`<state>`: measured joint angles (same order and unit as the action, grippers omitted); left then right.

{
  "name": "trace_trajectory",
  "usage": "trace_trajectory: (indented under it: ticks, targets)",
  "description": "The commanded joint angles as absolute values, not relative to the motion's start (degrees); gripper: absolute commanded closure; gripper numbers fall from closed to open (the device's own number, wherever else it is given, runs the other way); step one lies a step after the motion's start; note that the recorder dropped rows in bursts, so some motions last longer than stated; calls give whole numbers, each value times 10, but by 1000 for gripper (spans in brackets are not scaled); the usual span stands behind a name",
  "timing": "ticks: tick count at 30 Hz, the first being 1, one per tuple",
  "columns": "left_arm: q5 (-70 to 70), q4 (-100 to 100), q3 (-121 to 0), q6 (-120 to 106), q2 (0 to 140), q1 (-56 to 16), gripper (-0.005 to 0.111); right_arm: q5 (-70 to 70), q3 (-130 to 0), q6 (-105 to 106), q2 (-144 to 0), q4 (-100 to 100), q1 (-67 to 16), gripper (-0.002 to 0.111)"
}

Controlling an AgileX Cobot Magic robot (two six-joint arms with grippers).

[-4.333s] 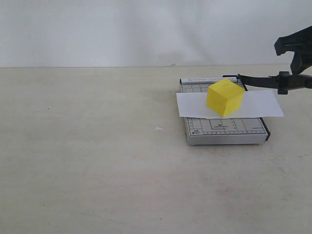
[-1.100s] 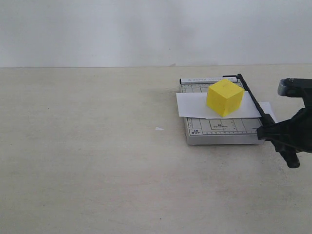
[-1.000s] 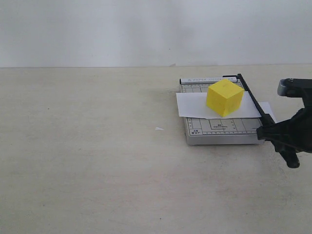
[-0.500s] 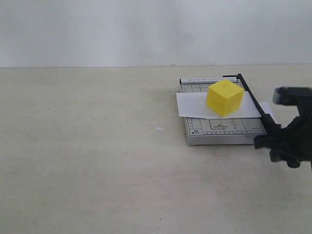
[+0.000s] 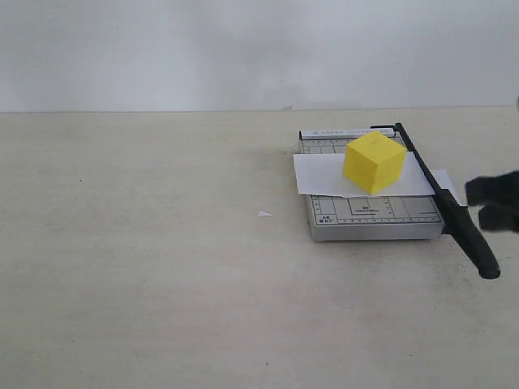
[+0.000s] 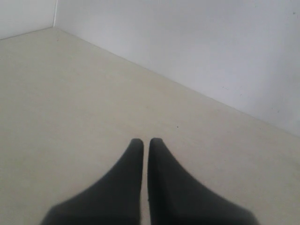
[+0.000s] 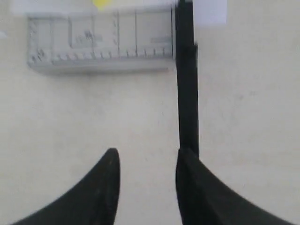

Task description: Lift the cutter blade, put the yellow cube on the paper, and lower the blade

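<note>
The cutter blade (image 5: 439, 194) lies flat along the right edge of the grey trimmer board (image 5: 375, 214), its handle end sticking out over the table towards the front. On the board lies the paper (image 5: 320, 175), and the yellow cube (image 5: 374, 162) stands on it. My right gripper (image 5: 476, 203) hovers open just right of the blade, holding nothing. In the right wrist view the right gripper (image 7: 147, 157) is open, the blade (image 7: 186, 70) runs off past one finger, and only a sliver of the cube (image 7: 101, 3) shows. My left gripper (image 6: 142, 141) is shut over bare table.
A tiny white scrap (image 5: 264, 214) lies on the table left of the board. The beige table (image 5: 146, 267) runs back to a white wall (image 5: 243, 49). A strip of the paper (image 7: 211, 9) pokes out past the blade.
The blade came down from raised to flat on the board. Over the last second my right gripper moved off the handle and drew back to the right. The left gripper kept still.
</note>
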<state>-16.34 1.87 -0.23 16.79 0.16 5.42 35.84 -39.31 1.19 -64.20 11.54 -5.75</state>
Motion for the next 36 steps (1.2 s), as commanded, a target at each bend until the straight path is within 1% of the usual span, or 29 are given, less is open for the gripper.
trace_trajectory:
  ticks: [1, 2, 4, 7, 10, 12, 15, 19, 23, 33, 36]
  targets:
    - [-159, 23, 0, 172, 0, 51, 102, 220, -386, 35, -442, 116, -58, 106]
    - [-159, 23, 0, 172, 0, 51, 102, 165, -377, 60, -371, 118, -58, 108]
    - [-159, 23, 0, 172, 0, 51, 102, 127, -365, 109, -257, 114, -58, 108]
    - [-159, 22, 0, 172, 0, 51, 102, 138, -353, 154, -189, 108, -58, 108]
    - [-159, 21, 0, 172, 0, 51, 102, 213, -341, 191, -153, 95, -58, 108]
    - [-159, 21, 0, 172, 0, 51, 102, 259, -330, 194, -146, 91, -58, 108]
    - [-159, 21, 0, 172, 0, 51, 102, 289, -298, 119, -145, 41, -58, 108]
    - [-159, 21, 0, 172, 0, 51, 102, 286, -235, 75, -150, 113, -58, 108]
    - [-159, 21, 0, 172, 0, 51, 102, 280, -219, 86, -150, 129, -58, 108]
    - [-159, 21, 0, 172, 0, 51, 102, 142, -219, 98, -150, 94, -58, 108]
    - [-159, 21, 0, 172, 0, 51, 102, 102, -198, 98, -150, 94, -57, 108]
